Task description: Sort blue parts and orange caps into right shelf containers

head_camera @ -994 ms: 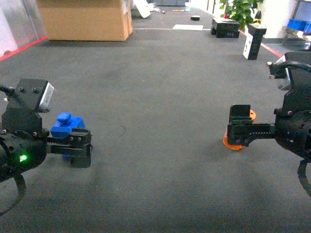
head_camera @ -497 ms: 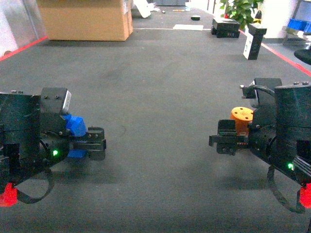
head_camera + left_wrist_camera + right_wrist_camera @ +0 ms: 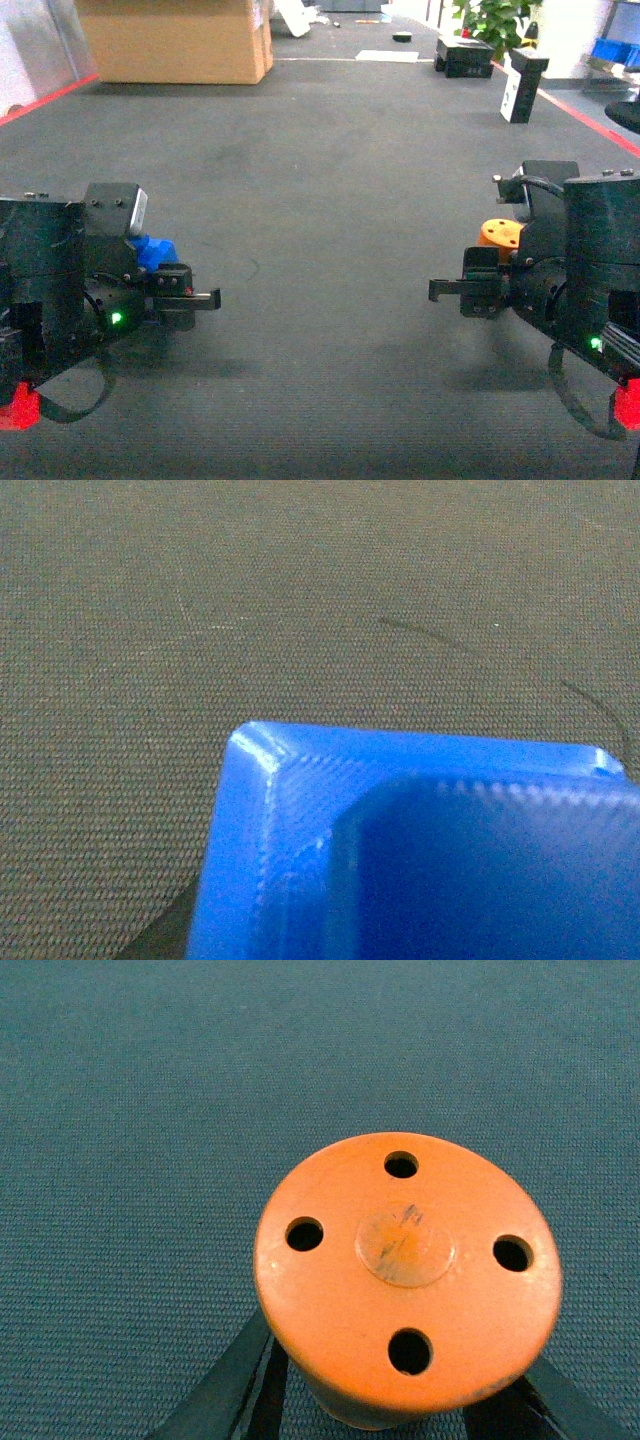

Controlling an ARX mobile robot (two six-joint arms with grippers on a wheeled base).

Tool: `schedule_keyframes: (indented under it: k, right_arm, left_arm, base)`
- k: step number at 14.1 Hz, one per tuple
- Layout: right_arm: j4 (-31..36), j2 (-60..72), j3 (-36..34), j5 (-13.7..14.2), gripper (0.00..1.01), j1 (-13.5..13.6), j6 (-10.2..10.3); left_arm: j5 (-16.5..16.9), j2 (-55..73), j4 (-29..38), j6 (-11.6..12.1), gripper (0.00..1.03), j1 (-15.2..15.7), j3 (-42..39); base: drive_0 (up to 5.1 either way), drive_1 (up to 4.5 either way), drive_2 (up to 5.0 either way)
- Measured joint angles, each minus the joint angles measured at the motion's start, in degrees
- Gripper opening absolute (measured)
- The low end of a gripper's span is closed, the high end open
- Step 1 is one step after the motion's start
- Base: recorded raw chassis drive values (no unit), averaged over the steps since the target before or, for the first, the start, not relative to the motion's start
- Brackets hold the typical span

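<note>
While the blue part (image 3: 155, 252) was gripped in the left pincer (image 3: 190, 298) and the orange cap (image 3: 500, 234) in the right pincer (image 3: 462, 290), blue bins (image 3: 612, 50) were glimpsed at two o'clock, nearer the right arm.

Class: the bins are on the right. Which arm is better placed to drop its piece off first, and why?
Probably the right: the right gripper holds the orange cap, and blue bins show far right. The left gripper, carrying the blue part, sits opposite.
</note>
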Motion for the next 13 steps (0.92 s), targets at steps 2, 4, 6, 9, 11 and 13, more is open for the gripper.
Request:
schedule_keyframes:
  k: [2, 4, 6, 9, 11, 13]
  right_arm:
    - [1.46, -0.09, -1.18, 0.00, 0.43, 0.00, 0.02]
    - [2.99, -1.40, -3.21, 0.04, 0.43, 0.00, 0.02]
    - [6.40, -6.23, -7.63, 0.44, 0.43, -0.07, 0.02]
    - [10.23, -21.40, -17.70, 1.29, 0.42, -1.07, -0.90]
    - [6.32, -36.57, -26.80, 2.12, 0.42, -2.34, -1.55]
    - [-3.02, -55.41, -32.96, 4.13, 0.42, -2.25, -3.34]
  left_arm:
    - [0.00, -0.44, 1.60, -0.04, 0.44, 0.04, -1.62]
    - [0.02, -2.58, 2.60, -0.13, 0.44, 0.07, -4.26]
    - [-0.28, -8.41, 6.78, -1.31, 0.44, 0.66, -9.60]
    - [-4.24, -25.24, 12.07, -1.40, 0.44, 1.07, -19.96]
    - [-7.41, -40.61, 6.91, 1.51, 0.44, -0.17, -28.81]
    - [-11.50, -58.77, -2.23, 5.75, 0.44, -0.96, -32.70]
  base:
    - [0.0, 0.00, 0.0]
    - [0.0, 0.00, 0.0]
    - [0.0, 0.00, 0.0]
    - [0.0, 0.00, 0.0]
    - [0.0, 0.00, 0.0]
    - [0.0, 0.00, 0.0]
